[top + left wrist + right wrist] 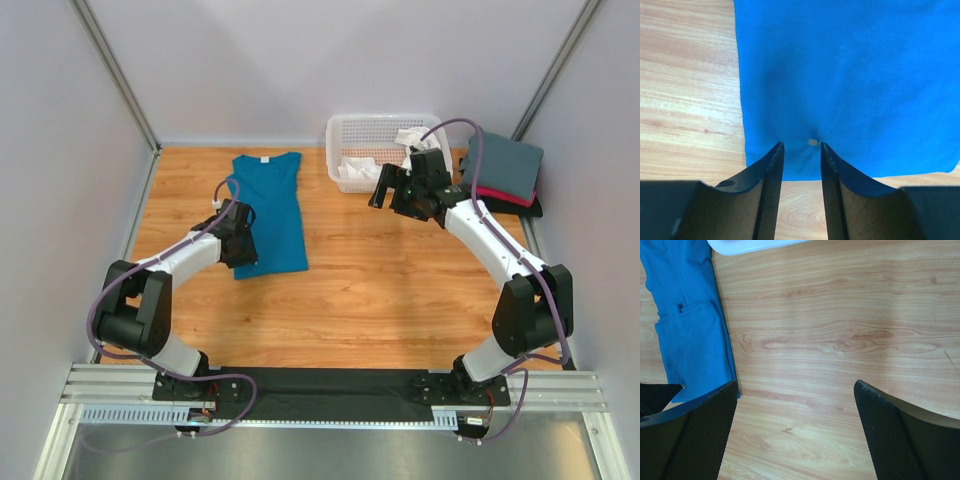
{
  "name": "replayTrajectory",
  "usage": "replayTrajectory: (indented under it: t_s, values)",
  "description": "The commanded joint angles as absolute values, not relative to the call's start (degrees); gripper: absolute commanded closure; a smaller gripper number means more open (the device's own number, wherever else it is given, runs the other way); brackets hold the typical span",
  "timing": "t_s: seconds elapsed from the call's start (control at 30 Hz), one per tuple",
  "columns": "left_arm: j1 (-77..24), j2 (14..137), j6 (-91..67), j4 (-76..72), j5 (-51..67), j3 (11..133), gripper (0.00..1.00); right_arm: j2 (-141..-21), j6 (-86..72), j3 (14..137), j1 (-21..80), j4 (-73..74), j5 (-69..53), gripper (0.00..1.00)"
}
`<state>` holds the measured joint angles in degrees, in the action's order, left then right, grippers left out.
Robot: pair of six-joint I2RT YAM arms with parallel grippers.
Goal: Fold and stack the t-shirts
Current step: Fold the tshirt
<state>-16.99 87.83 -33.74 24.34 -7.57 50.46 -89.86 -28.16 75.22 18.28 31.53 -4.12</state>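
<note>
Teal-blue t-shirt (268,210): lying soft and smooth, a long narrow shape, on the left of the wood-grain counter (400,280). Left fingers (771,170), black and ribbed: standing narrowly apart, tips pressing into the puckering bottom hem. Right fingers (700,425), textured black: spreading wide above the counter, gripping nothing.

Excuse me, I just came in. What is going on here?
A two-armed robot is folding t-shirts. The left gripper sits at the hem of the teal shirt, spread on the table, its jaws a little apart over puckered cloth. The right gripper hangs wide open above bare wood, holding nothing. Folded shirts are stacked at the far right, and white cloth lies in the basket.
</note>
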Motion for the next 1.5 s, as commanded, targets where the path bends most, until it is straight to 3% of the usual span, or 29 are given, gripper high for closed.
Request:
replayTrajectory:
  t_s: [0.0,0.63,1.07,1.37,1.47]
  values:
    - [-17.8,86.6,-33.1,22.9,-6.5,52.7,0.57,-89.7,-28.6,76.3,18.1,31.6,-4.1,0.00]
    - [-19.2,89.8,-34.3,25.0,-11.0,53.8,0.59,-90.3,-28.4,76.2,18.1,31.9,-4.0,0.00]
    - [-19.2,91.5,-34.8,22.8,-8.7,53.4,0.71,-90.3,-28.3,76.4,18.1,32.2,-4.1,0.00]
    - [-19.2,90.6,-34.8,23.0,-9.7,53.8,0.99,-90.7,-28.4,76.7,18.1,32.0,-4.4,0.00]
    - [-19.2,90.3,-34.5,23.6,-10.5,54.5,1.00,-91.0,-28.5,76.8,18.2,32.1,-4.6,0.00]
